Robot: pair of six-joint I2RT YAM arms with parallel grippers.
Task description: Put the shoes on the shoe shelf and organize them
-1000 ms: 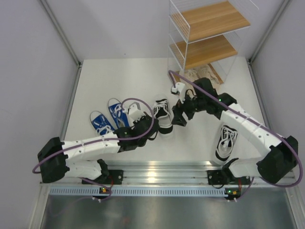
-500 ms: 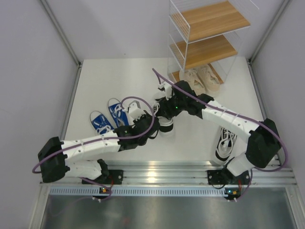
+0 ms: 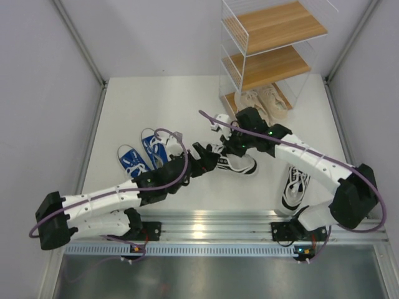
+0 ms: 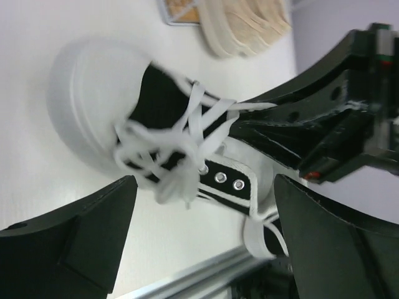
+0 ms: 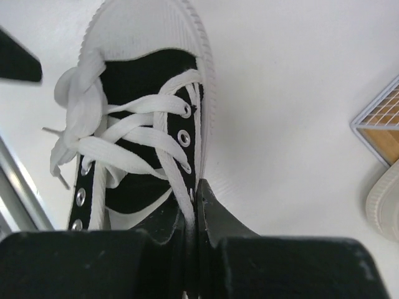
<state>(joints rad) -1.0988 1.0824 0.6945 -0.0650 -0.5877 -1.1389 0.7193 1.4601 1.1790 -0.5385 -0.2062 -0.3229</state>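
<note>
The right gripper (image 5: 196, 190) is pinched shut on the eyelet edge of a black sneaker (image 3: 242, 164), which it holds in the air over the middle of the white table (image 3: 156, 106). The left gripper (image 4: 202, 193) is spread wide open around the sneaker's laces, gripping nothing. Farther back, the beige pair (image 3: 265, 101) sits on the bottom tier of the shoe shelf (image 3: 274, 28). The blue pair (image 3: 142, 152) rests to the left.

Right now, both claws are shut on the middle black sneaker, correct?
Not both: the left wrist view shows the left claw open, a finger on each side of the black sneaker. Only the right claw is shut on it.
</note>
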